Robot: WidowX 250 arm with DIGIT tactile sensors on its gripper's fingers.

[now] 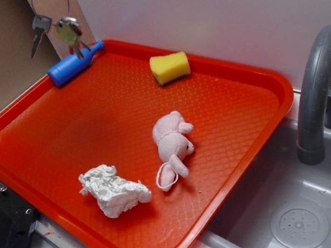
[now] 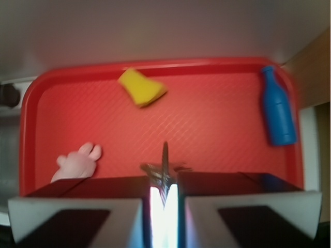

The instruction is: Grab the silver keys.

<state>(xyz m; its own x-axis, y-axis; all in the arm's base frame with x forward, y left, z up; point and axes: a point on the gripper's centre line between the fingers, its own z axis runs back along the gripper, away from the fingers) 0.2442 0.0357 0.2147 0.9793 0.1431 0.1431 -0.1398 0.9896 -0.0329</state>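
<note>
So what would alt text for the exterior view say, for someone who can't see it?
A bunch of silver keys hangs in the air at the top left, above a blue toy bottle on a red tray. Also on the tray: a yellow sponge, a pink plush toy and a crumpled white tissue.

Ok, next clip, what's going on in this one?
The robot's gripper is shut on the silver keys, which hang in the air above the back left corner of the orange tray, over the blue toy bottle. In the wrist view the ring and keys stick out from between the closed fingers. Left lying on the tray are a yellow sponge, a pink plush toy and a crumpled white tissue. The sink is beside the tray.
</note>
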